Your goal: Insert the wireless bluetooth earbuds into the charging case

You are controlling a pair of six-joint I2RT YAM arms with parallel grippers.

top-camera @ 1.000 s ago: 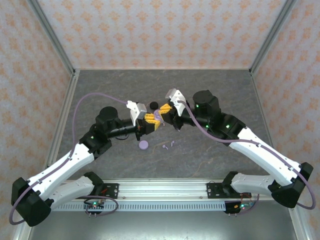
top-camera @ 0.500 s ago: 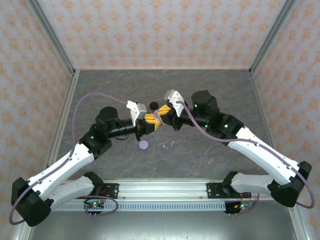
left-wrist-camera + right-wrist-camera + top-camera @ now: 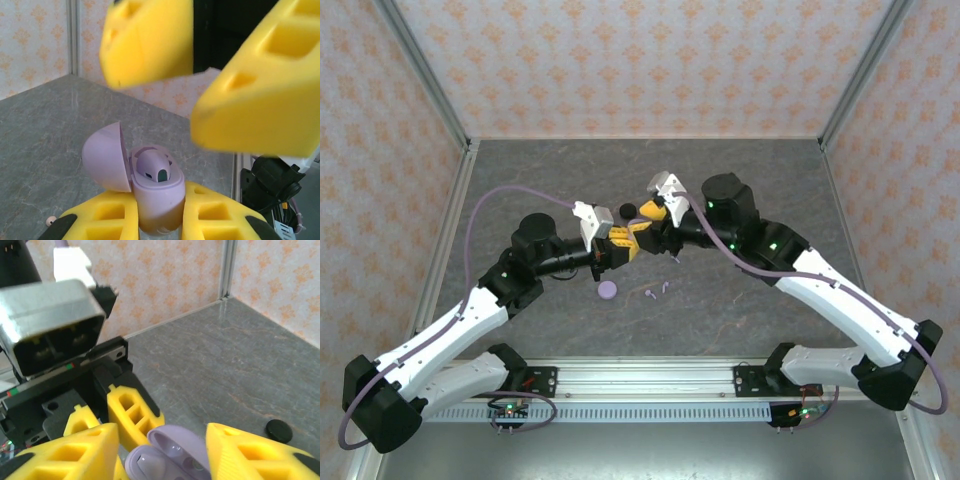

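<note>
A lavender charging case (image 3: 159, 197) stands upright between the yellow fingers of my left gripper (image 3: 159, 215), which is shut on its lower body. Its lid (image 3: 104, 156) hangs open to the left. One lavender earbud (image 3: 154, 167) sits in a well of the case. My right gripper (image 3: 161, 446) hovers just above the case (image 3: 172, 457), open, its fingers (image 3: 150, 42) apart on either side of it. In the top view the two grippers, left (image 3: 620, 243) and right (image 3: 645, 222), meet tip to tip at mid-table. Two loose lavender earbuds (image 3: 657, 291) lie on the table nearer the arms.
A closed lavender round case (image 3: 607, 290) lies on the grey tabletop below the left gripper. A black round piece sits just behind the grippers, seen also in the right wrist view (image 3: 278, 430). Patterned walls enclose the table.
My right gripper went from shut to open and drew back slightly from the case, leaving the earbud in it. The left gripper kept still with the case.
</note>
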